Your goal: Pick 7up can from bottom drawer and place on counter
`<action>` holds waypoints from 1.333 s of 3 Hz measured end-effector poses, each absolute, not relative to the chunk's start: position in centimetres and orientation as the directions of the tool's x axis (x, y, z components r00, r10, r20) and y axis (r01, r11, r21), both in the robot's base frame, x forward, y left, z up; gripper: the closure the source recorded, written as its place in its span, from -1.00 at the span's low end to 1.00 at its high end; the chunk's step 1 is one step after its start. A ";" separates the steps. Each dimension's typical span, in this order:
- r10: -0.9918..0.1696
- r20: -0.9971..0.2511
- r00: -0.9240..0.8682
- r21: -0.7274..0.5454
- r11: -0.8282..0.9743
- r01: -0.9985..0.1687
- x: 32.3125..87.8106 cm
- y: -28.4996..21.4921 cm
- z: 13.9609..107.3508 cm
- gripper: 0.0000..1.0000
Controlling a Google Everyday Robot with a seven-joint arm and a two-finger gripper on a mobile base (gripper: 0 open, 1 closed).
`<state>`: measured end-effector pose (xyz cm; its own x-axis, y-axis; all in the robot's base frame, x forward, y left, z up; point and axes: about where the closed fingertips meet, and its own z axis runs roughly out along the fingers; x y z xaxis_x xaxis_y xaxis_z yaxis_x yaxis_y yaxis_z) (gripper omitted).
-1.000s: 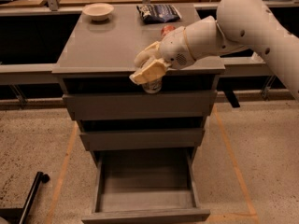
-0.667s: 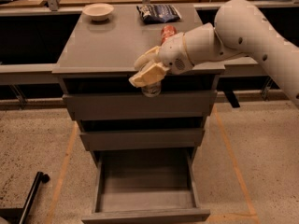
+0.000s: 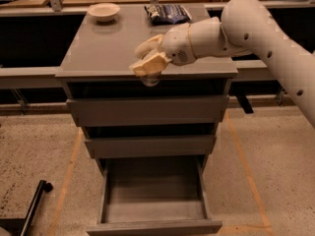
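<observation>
My gripper (image 3: pixel 147 61) is over the front edge of the counter (image 3: pixel 103 50), shut on the 7up can (image 3: pixel 150 76). Only the can's greyish lower part shows, hanging below the cream fingers (image 3: pixel 149 64) and in front of the counter's front lip. The white arm reaches in from the right. The bottom drawer (image 3: pixel 153 225) is pulled out and its tray holds nothing. The two upper drawers are shut.
A beige bowl (image 3: pixel 103 11) stands at the counter's back left and a dark snack bag (image 3: pixel 166 14) at the back middle. A black pole (image 3: pixel 33 205) lies on the speckled floor at the lower left. Grey ledges run along both sides of the cabinet.
The gripper with the can has risen a little and moved slightly left, closer to the counter's top level. The drawers have not moved.
</observation>
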<state>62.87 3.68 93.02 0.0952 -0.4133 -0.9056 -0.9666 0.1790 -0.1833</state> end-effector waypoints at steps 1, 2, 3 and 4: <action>-0.403 -0.898 0.178 -0.268 0.181 -0.946 64.1 3.7 96.5 1.00; -0.404 -0.882 0.243 -0.343 0.195 -0.919 66.1 4.3 97.7 1.00; -0.379 -0.853 0.358 -0.460 0.225 -0.859 70.9 5.3 96.7 1.00; -0.371 -0.823 0.430 -0.532 0.237 -0.813 73.9 5.8 95.5 1.00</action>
<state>73.87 5.77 95.53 0.4301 -0.3711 -0.8230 -0.8130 0.2370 -0.5318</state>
